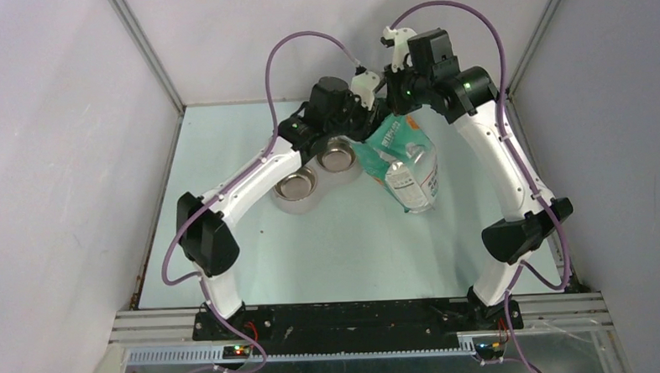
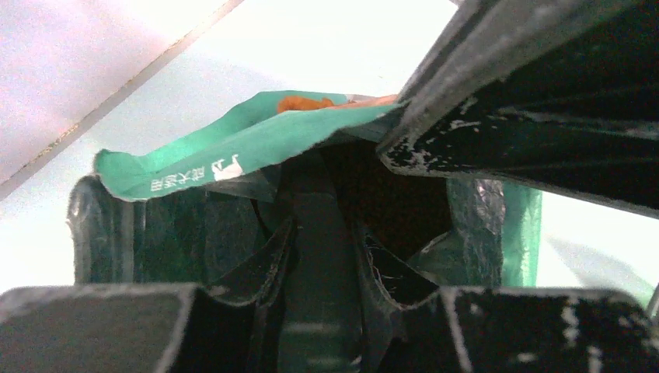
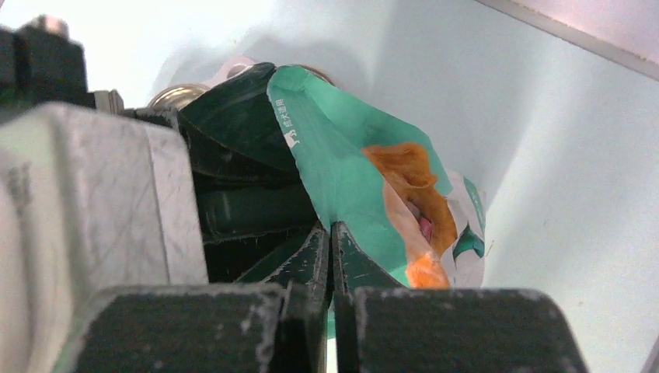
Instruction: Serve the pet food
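The pale flat desk [image 1: 346, 253] carries all items in its far half. A round steel bowl [image 1: 297, 185] stands at 10 o'clock from desk centre. A second round steel bowl [image 1: 336, 157] stands just beside it, at its 1 o'clock. The teal-green and white printed bag [image 1: 408, 162] lies at 3 o'clock of the second bowl, mouth end toward 12 o'clock. The right claw [image 3: 332, 241] is clamped on the bag's top edge. The left claw [image 2: 319, 241] sits at the mouth's 9 o'clock side, a bag fold between its jaws.

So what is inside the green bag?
Through the open mouth of the bag, the left wrist view shows dark brown, grainy pet food beside the dark lining. Only some of the pet food shows; its walls cover the rest.
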